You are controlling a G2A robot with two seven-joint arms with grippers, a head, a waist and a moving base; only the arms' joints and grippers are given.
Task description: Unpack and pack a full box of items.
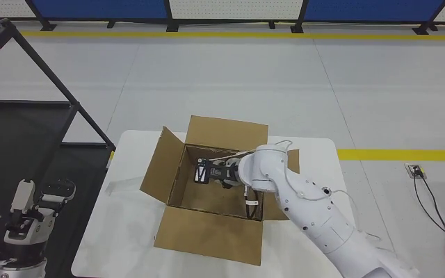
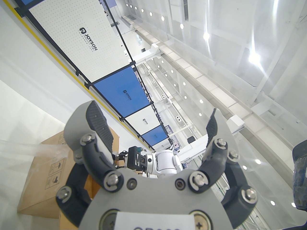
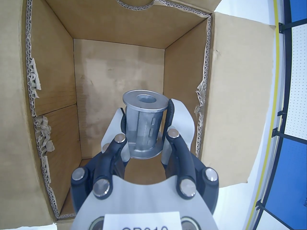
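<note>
An open cardboard box point(image 1: 208, 240) stands on the white table point(image 1: 132, 181), flaps spread outward. My right gripper point(image 3: 145, 113) is inside the box point(image 3: 52, 48), shut on a grey metal flanged cylinder point(image 3: 144, 123) held above the bare box floor. In the top view the right arm's gripper point(image 1: 208, 172) is over the box's far half. My left gripper point(image 2: 153, 123) is open with nothing between its fingers, pointing up toward the ceiling, off the table's left side point(image 1: 35, 208). It sees the box point(image 2: 45, 175) and the right arm point(image 2: 153, 161) farther off.
A black metal frame point(image 1: 62, 125) stands left of the table. A clear plastic sheet point(image 1: 125, 182) lies on the table by the box's left flap. Yellow floor lines point(image 1: 208, 33) and blue-white panels point(image 1: 236, 8) run behind.
</note>
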